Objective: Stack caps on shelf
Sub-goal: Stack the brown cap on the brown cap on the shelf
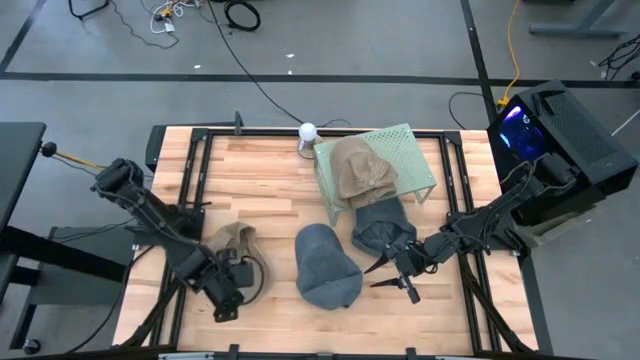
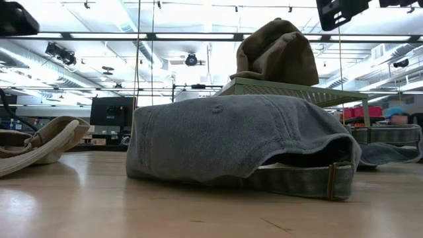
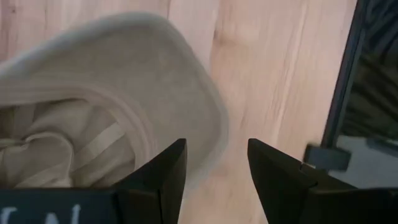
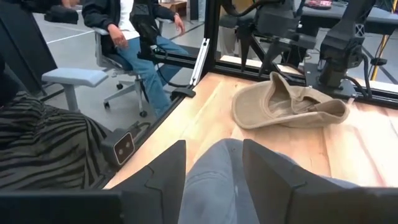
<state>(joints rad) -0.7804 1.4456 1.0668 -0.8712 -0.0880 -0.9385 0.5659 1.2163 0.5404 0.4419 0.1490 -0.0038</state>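
The pale green shelf stands at the far side of the wooden table, and everything else is placed from it; one tan cap sits on the shelf's perforated top, crown up in the low view; a blue-grey cap lies on the table just in front of the shelf, touching its near edge; a second blue-grey cap lies nearer the front of the table, to the shelf's left, and fills the low view with its strap and buckle showing; another tan cap lies well to the shelf's left, upturned, its lining visible in the left wrist view; the left gripper hovers over that cap's near edge, fingers parted with the brim's rim by one finger and nothing clamped; the right gripper hovers in front of the shelf beside the nearer blue-grey cap, fingers apart with grey fabric seen between them, though whether it is pinched I cannot tell; a seated person shows beyond the table.
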